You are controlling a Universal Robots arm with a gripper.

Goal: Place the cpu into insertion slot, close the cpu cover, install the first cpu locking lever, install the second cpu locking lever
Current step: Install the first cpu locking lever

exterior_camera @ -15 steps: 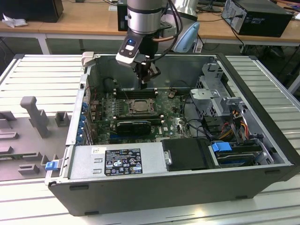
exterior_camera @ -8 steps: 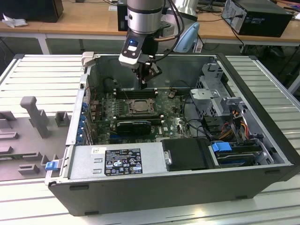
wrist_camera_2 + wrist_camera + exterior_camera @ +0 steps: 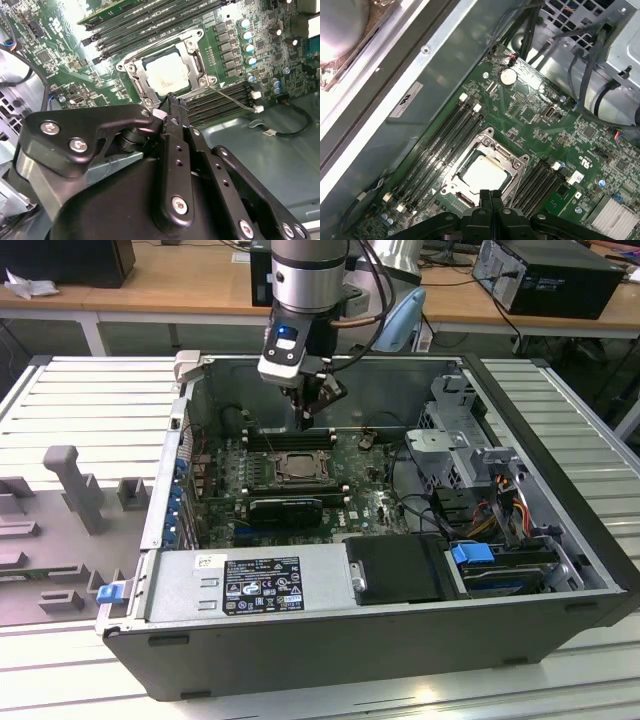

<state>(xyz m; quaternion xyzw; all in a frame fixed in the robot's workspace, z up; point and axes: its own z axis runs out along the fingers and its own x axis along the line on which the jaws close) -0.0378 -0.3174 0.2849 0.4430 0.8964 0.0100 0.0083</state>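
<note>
The cpu [image 3: 167,75] [image 3: 482,173], a pale square chip, lies in the insertion slot [image 3: 297,467] at the middle of the green motherboard [image 3: 535,120]. The cpu cover [image 3: 144,84] [image 3: 513,162], a metal frame, lies flat around the chip. A thin metal lever [image 3: 235,98] sticks out from one corner of the socket. My gripper [image 3: 308,418] [image 3: 172,100] [image 3: 487,194] hangs just above the socket's edge on the side towards the case's back wall. Its fingers are shut together with nothing between them.
Long black memory slots [image 3: 150,20] [image 3: 445,140] flank the socket on two sides. In the exterior view a black card [image 3: 285,508] lies in front of the socket. A drive cage [image 3: 450,450] and cables [image 3: 500,502] fill the right, and the power supply [image 3: 250,580] sits at the front.
</note>
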